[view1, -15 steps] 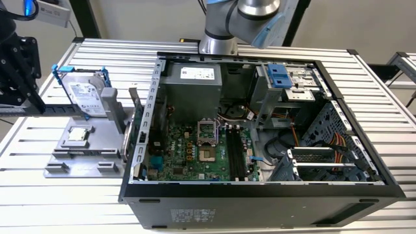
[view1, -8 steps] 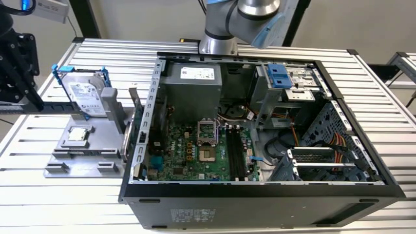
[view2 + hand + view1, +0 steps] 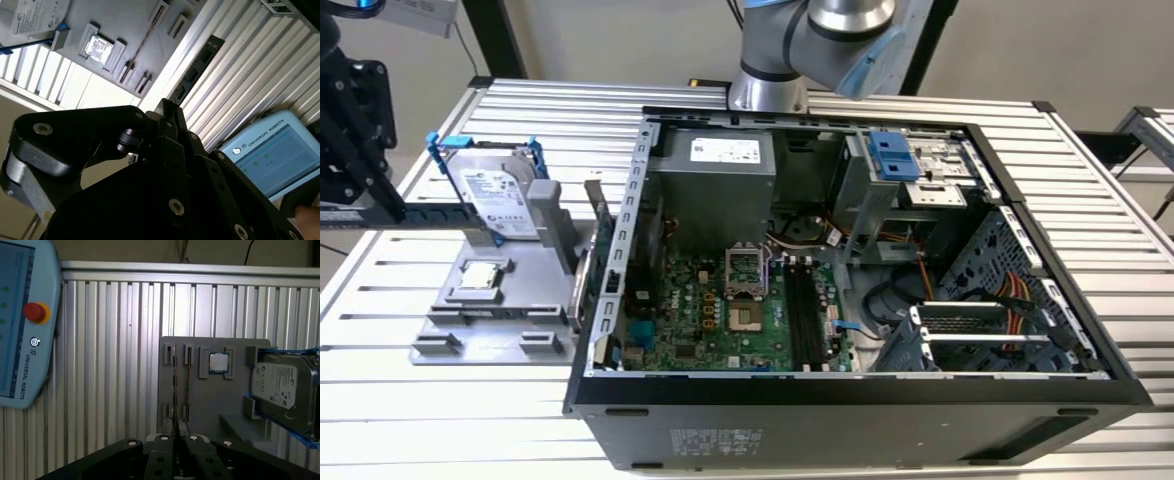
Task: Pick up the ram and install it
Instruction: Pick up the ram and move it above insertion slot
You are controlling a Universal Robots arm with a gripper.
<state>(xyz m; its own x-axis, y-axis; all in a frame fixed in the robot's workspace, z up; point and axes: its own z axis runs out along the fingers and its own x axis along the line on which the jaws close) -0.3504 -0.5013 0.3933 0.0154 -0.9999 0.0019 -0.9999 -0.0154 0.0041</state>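
Observation:
The ram (image 3: 173,385) is a thin stick held in my gripper, and another stick stands on edge in the slots of a grey fixture (image 3: 200,405). In the second wrist view that other stick is a narrow line across the fixture (image 3: 125,30). My gripper (image 3: 178,436) hangs well above the fixture, and its black fingertips are closed on the ram. The fingers (image 3: 167,112) are shut, with the ram held between them. The black memory slots (image 3: 803,315) lie on the green motherboard inside the open case (image 3: 854,385).
On the fixture (image 3: 494,330) a silver hard drive in a blue frame (image 3: 494,185) and a square chip (image 3: 480,278) sit beside the ram's slots. A light blue teach pendant (image 3: 20,325) lies on the slatted table. The dark narrow strip (image 3: 200,65) beside the fixture in the second wrist view is the ram, held up in my fingers.

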